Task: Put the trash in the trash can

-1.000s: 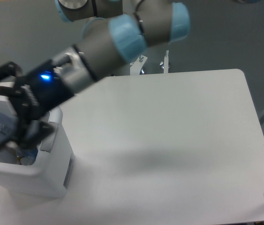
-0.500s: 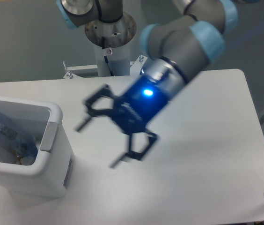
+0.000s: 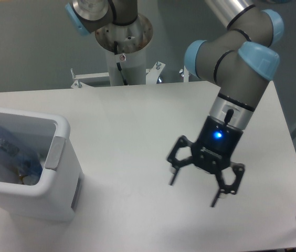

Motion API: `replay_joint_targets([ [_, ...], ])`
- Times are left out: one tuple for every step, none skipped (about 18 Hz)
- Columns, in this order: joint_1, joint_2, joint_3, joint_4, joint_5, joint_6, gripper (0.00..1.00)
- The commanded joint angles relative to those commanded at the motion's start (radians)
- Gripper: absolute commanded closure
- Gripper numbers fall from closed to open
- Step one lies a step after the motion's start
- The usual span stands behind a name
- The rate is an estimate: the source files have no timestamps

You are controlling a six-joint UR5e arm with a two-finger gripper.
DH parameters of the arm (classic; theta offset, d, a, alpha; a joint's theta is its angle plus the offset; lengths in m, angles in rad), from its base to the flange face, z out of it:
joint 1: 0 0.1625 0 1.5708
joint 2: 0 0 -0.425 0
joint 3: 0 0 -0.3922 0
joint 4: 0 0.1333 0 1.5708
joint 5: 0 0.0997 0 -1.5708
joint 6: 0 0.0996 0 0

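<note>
The gripper [image 3: 193, 193] has been swung from over the trash can [image 3: 59, 181] across the table [image 3: 137, 121] to its right side, fingers spread.

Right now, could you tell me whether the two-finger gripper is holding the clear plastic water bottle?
No, the gripper hangs open and empty above the white table, while the bottle lies inside the white plastic trash can.

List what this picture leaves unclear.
- Bin: its left side is cut off by the frame edge.
- Bin contents: a bottle shows inside, but the bin's near wall hides the bottom, so the wrapper cannot be made out.
- Gripper: open and empty over the table; exactly how high the fingertips are above it is unclear.
</note>
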State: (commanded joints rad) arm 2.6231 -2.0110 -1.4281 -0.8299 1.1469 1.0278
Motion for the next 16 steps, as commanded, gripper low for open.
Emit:
replay_joint_targets([
  [-0.002, -0.002, -0.003, -0.002, 0.060, 0.002, 0.00],
  [-0.005, -0.002, -0.009, -0.002, 0.132, 0.017, 0.00],
  [-0.009, 0.000, -0.017, -0.003, 0.184, 0.046, 0.00],
  [-0.014, 0.001, -0.028, -0.009, 0.212, 0.063, 0.00],
  [-0.017, 0.005, -0.041, -0.009, 0.223, 0.064, 0.00],
  [-0.017, 0.009, -0.060, -0.006, 0.224, 0.064, 0.00],
  [-0.017, 0.015, -0.077, -0.005, 0.224, 0.067, 0.00],
  [-0.018, 0.021, -0.092, -0.006, 0.226, 0.075, 0.00],
  [-0.017, 0.024, -0.104, -0.006, 0.235, 0.101, 0.00],
  [-0.018, 0.026, -0.109, -0.006, 0.264, 0.129, 0.00],
  [-0.020, 0.029, -0.110, -0.012, 0.301, 0.143, 0.00],
  [-0.028, 0.035, -0.110, -0.027, 0.324, 0.144, 0.00],
  [-0.035, 0.038, -0.112, -0.047, 0.332, 0.144, 0.00],
  [-0.038, 0.038, -0.110, -0.064, 0.332, 0.149, 0.00],
  [-0.038, 0.038, -0.109, -0.069, 0.332, 0.152, 0.00],
  [-0.038, 0.038, -0.109, -0.069, 0.333, 0.153, 0.00],
])
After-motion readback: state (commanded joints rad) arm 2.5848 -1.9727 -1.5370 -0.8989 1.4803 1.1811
